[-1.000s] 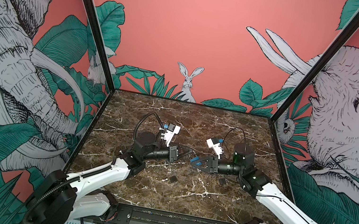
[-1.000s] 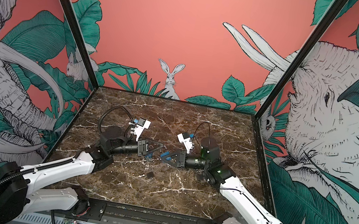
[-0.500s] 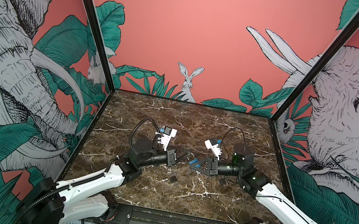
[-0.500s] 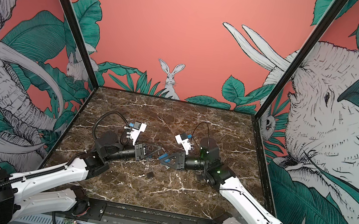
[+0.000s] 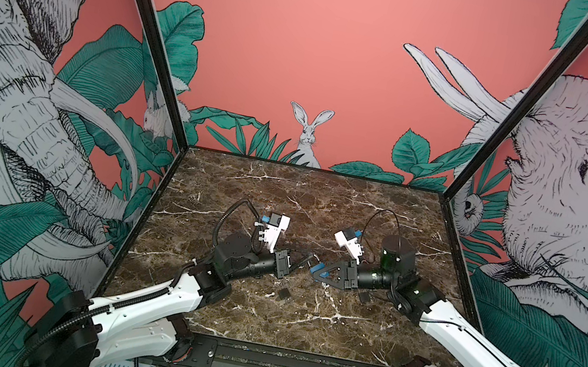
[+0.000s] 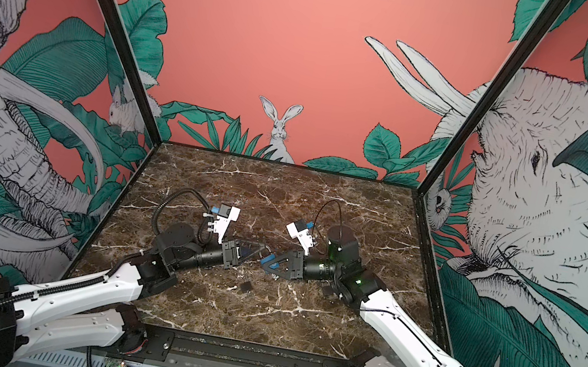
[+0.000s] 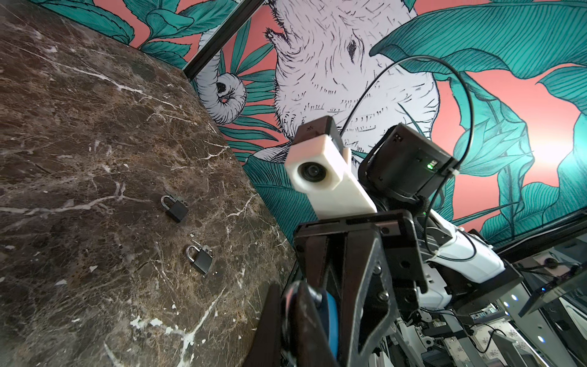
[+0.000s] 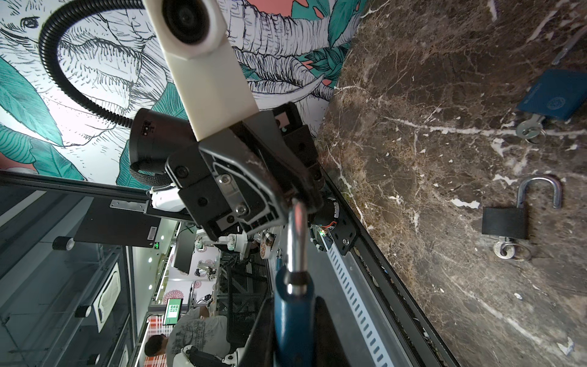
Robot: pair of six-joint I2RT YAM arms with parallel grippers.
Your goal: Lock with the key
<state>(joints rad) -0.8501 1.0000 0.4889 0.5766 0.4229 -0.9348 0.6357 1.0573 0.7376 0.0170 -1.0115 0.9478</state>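
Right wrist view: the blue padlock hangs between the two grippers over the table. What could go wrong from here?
1. The left gripper pinches only the thin shackle, while the right gripper clamps the padlock body. Any uneven pull or twist could slip it free and drop it on the table.
2. Both grippers are busy and no key shows in this padlock, so nothing is free to turn one.
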